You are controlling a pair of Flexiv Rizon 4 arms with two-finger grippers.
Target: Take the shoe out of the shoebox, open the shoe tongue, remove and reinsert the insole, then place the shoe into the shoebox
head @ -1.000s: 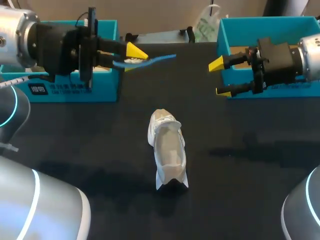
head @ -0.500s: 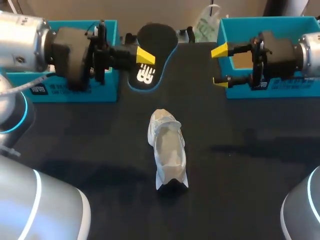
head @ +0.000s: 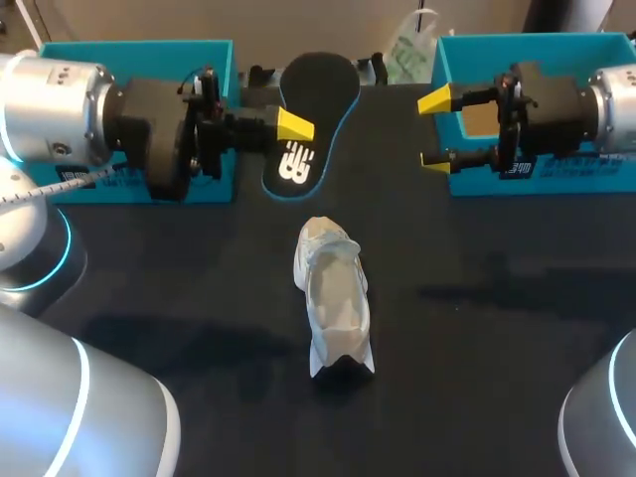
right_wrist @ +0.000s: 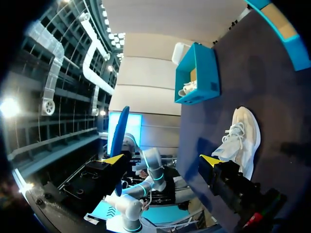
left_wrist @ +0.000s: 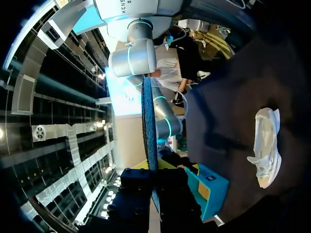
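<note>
The white shoe [head: 335, 298] lies mid-table [head: 477, 328], long axis running 12 to 6, toe end toward 12. Up at 11 o'clock the left gripper [head: 294, 127] is clamped on the black insole [head: 318, 84] — broad face up in the head view, only a thin blue edge in the left wrist view. The right gripper [head: 434, 130], at 2 o'clock beside the blue box [head: 447, 70], is spread wide and holding nothing — its wrist view catches the laces [right_wrist: 229, 138].

Matt dark tabletop [head: 497, 348]; cloth shoe [head: 333, 298]
</note>
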